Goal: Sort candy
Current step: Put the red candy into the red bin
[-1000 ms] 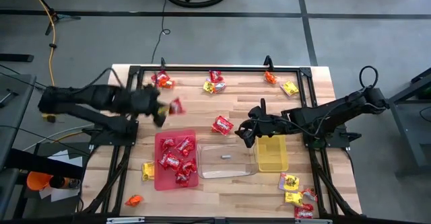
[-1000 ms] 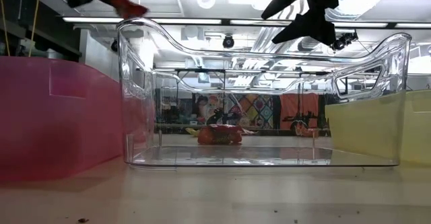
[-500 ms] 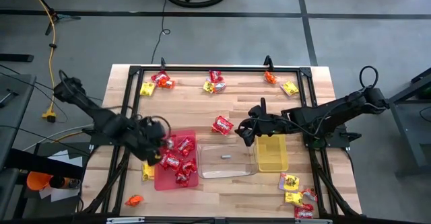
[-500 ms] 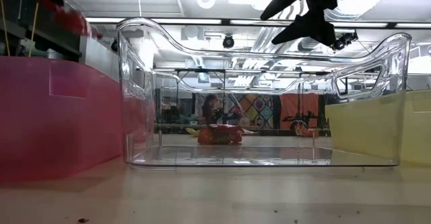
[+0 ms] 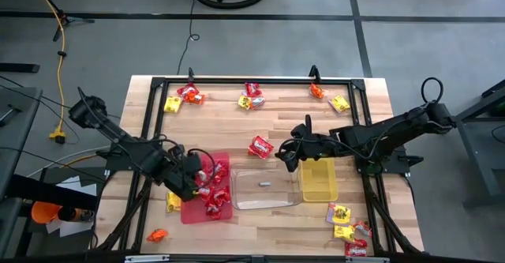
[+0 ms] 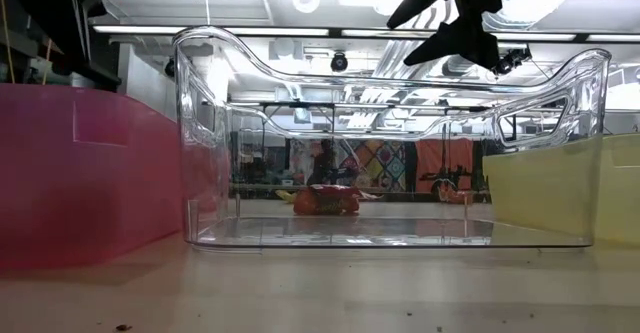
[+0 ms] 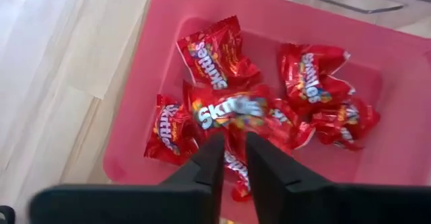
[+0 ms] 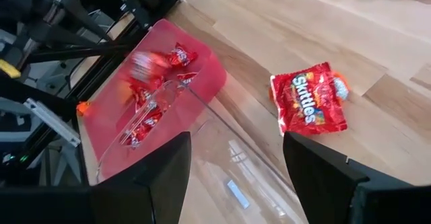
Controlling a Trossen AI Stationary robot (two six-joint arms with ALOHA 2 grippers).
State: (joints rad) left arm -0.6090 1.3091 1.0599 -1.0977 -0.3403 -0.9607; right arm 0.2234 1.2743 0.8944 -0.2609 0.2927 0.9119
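Hovering over red tray [image 5: 188, 208] near table's front-left: left gripper [image 5: 192, 181], fingers parted slightly, nothing grasped; red candy packet [image 7: 229, 109] carried a second ago now released among red packets in tray. One delivery judged complete. Clear tray [image 5: 245, 202] at centre. Right gripper [image 5: 289, 154] spread wide, empty, beside loose red packet [image 5: 260, 147]; yellow tray [image 5: 319, 190] further right.

Left gripper [image 5: 192, 178] hangs low, jaws seemingly slightly parted; right gripper [image 5: 286, 155] waits with jaws wide.
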